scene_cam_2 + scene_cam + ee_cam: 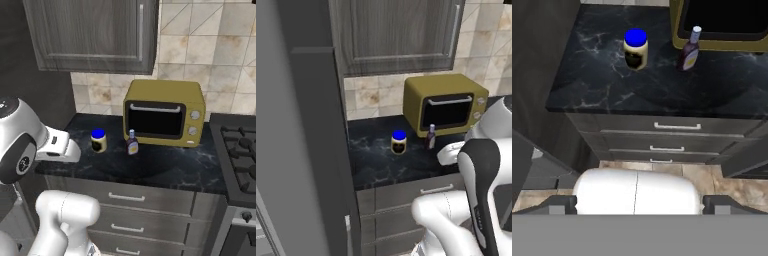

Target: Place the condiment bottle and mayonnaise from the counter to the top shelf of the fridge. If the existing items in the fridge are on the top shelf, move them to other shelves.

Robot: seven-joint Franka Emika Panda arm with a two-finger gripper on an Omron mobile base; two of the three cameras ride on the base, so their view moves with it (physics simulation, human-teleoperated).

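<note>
Two items wait on the counter (602, 85): mayonnaise (635, 49) at 11 o'clock, bottle (689, 51) at 1, by the oven (165, 112). Gripper (639, 202) spread wide, holding nothing; reaching for one seems next

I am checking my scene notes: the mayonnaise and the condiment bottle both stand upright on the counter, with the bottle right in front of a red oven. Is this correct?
Not quite: the oven is mustard yellow, as the right base view shows. The mayonnaise and condiment bottle do stand upright on the counter, the bottle right in front of it.
</note>
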